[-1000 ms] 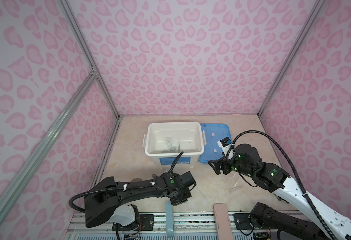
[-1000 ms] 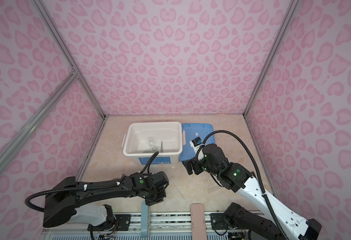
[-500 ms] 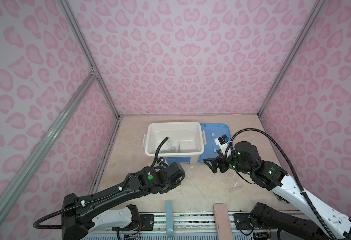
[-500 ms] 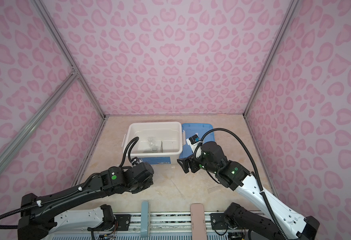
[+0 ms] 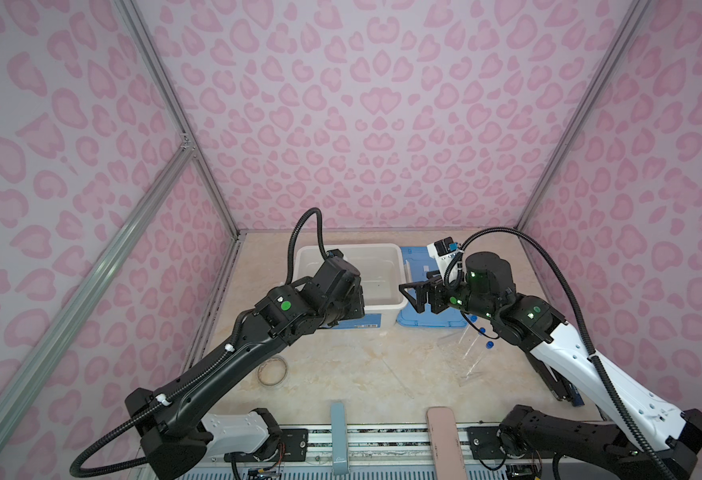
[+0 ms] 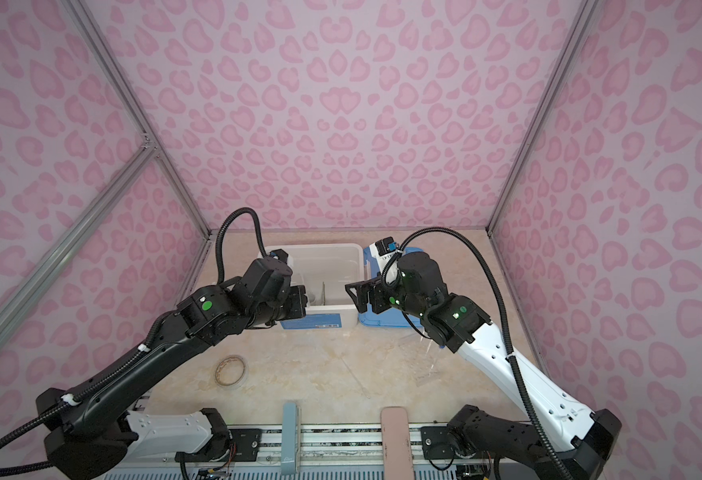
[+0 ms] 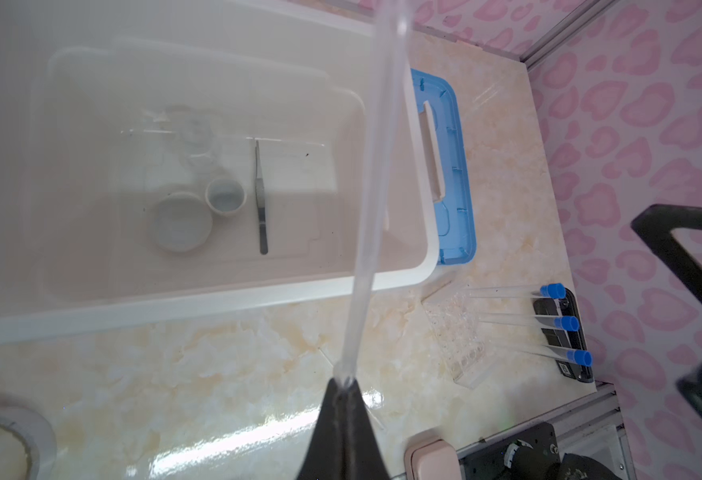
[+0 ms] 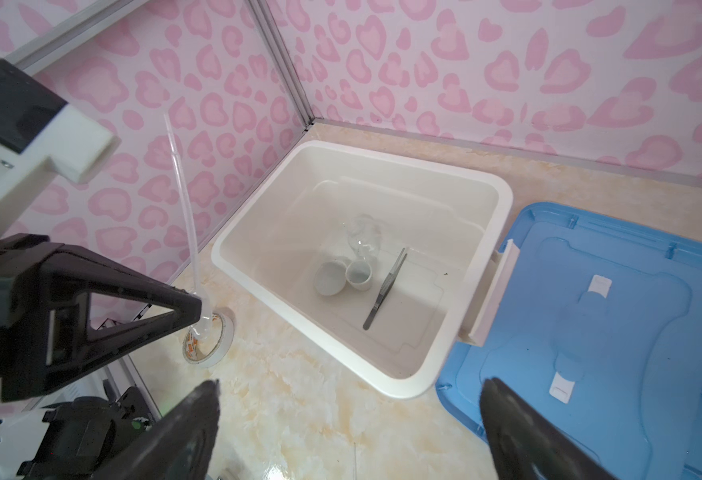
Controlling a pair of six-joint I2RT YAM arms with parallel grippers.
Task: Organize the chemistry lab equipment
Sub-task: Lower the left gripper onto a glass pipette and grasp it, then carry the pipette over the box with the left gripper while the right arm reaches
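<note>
Clear thin rod [image 7: 372, 199] tight in the closed left gripper [image 7: 343, 384] — right gripper [image 8: 351, 386] wide apart, empty

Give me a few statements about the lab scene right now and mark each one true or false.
1. The left gripper is shut on a thin clear rod. True.
2. The right gripper holds the metal tweezers. False: it is open and empty; the tweezers lie in the white tub.
3. The blue lid covers the tub. False: it lies on the table beside the open tub.
4. Three blue-capped tubes lie on the table, outside the tub. True.
</note>
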